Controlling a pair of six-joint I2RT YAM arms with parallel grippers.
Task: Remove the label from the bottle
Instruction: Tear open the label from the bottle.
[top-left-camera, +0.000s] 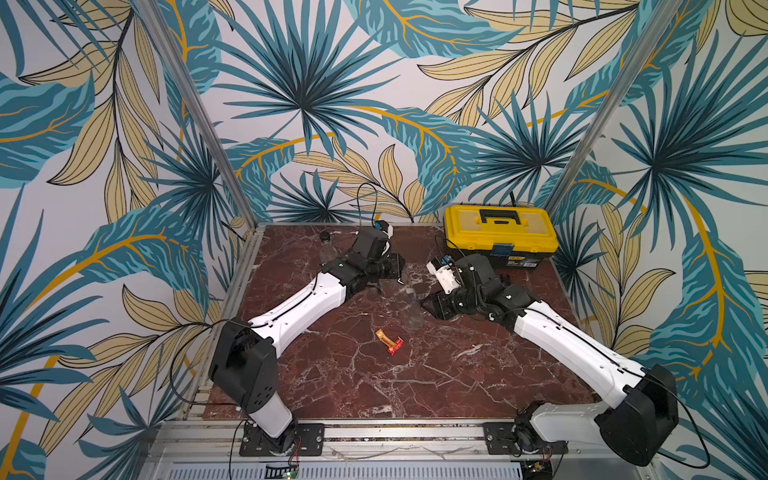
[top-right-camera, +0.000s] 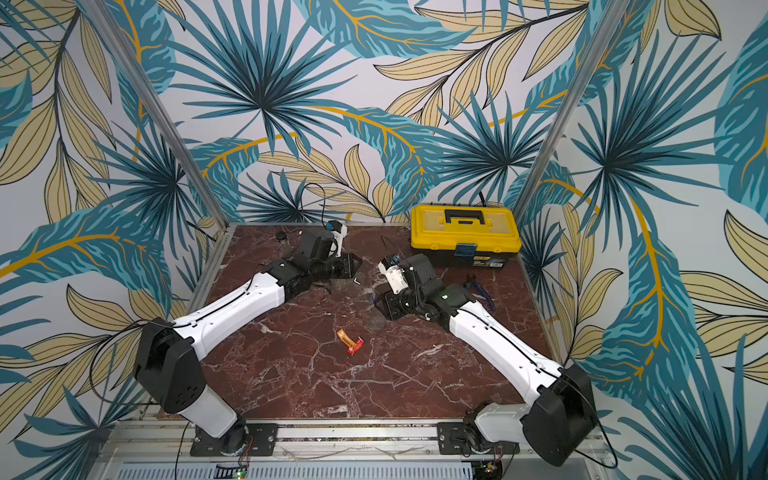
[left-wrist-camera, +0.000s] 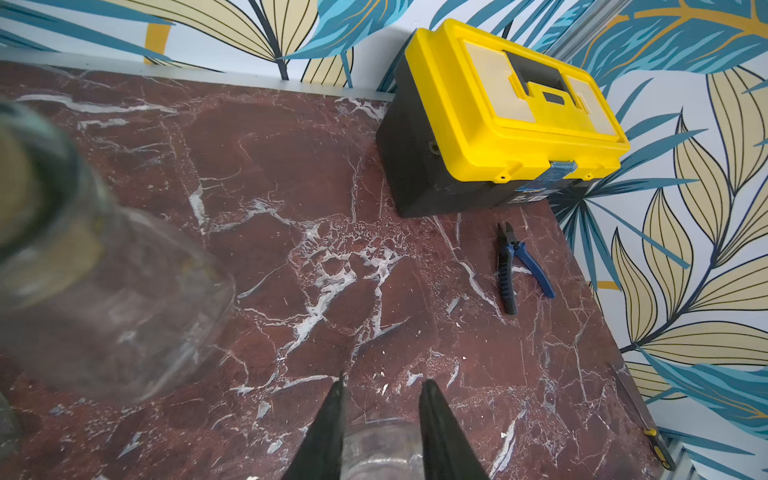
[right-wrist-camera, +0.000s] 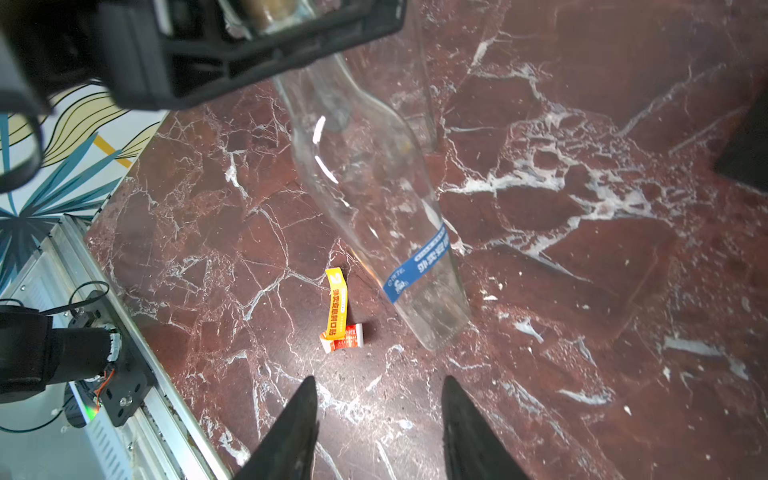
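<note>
**Bottle pinched at the neck, blue label on the glass**

You are working on a red-brown, marble-look table (top-left-camera: 332, 386). It is boxed in by wallpaper (top-left-camera: 307, 95) of teal and tan leaves, and a metal rail (top-left-camera: 399, 432) runs along the front edge.

At the back left stands a second clear bottle (top-left-camera: 325, 245) with a dark cap. Your left gripper (left-wrist-camera: 384, 386) pinches the neck of the bottle (right-wrist-camera: 374, 187); in the left wrist view, clear glass shows between its fingers. From that grip the bottle slants down toward mid-table.

A blue label (right-wrist-camera: 417, 266) wraps the bottle near its base, printed with white characters I cannot read. Just beside the base lies a curled scrap (right-wrist-camera: 338, 311): a yellow strip with red characters joined to a red-and-white piece.

Your right gripper (right-wrist-camera: 379, 382) hangs near the bottle's base, fingers spread, nothing between them.

At the back right sits a yellow toolbox (top-left-camera: 500, 232) with a black handle; its front sticker is too small to read. Blue-handled cutters (left-wrist-camera: 515, 266) lie in front of it.
</note>
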